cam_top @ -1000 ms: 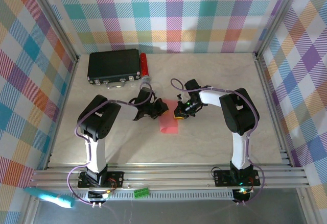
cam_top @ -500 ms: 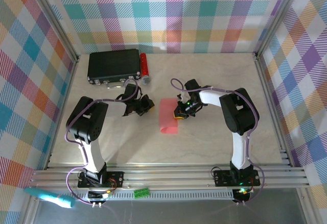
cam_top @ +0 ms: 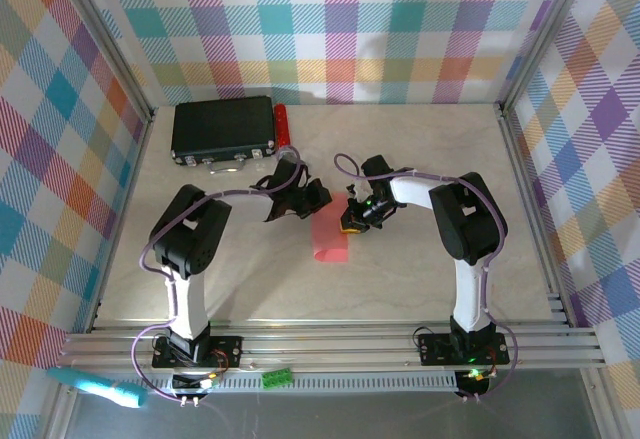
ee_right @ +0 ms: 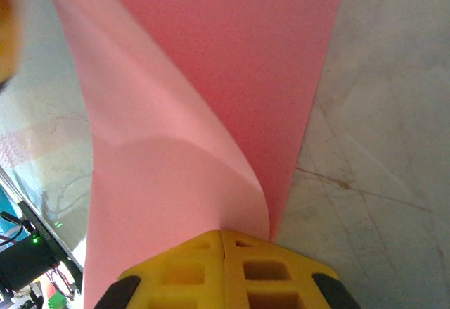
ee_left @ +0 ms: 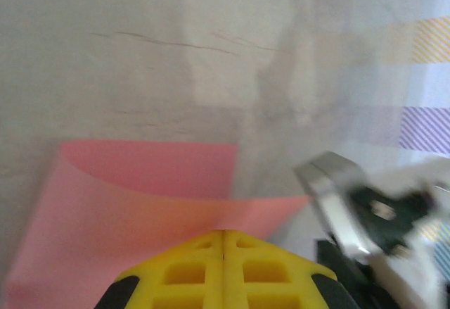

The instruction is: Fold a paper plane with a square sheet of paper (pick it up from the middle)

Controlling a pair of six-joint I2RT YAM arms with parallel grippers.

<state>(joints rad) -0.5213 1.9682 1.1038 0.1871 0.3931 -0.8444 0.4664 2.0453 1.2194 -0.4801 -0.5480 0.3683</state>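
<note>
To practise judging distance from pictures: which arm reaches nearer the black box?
Left. The left arm ends just past the near right corner of the black box; the right arm ends farther right, across the pink paper from it.

One sheet of paper (cam_top: 331, 237), one black box (cam_top: 223, 129) and one red cylinder (cam_top: 282, 127) are lying on one table (cam_top: 420, 279); two robot arms are reaching over it, a left arm (cam_top: 185, 249) and a right arm (cam_top: 465, 224).

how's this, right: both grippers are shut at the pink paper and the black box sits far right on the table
Not quite: the top external view shows the black box at the far left of the table. The rest holds: the left gripper and the right gripper are both shut at the pink paper.
</note>
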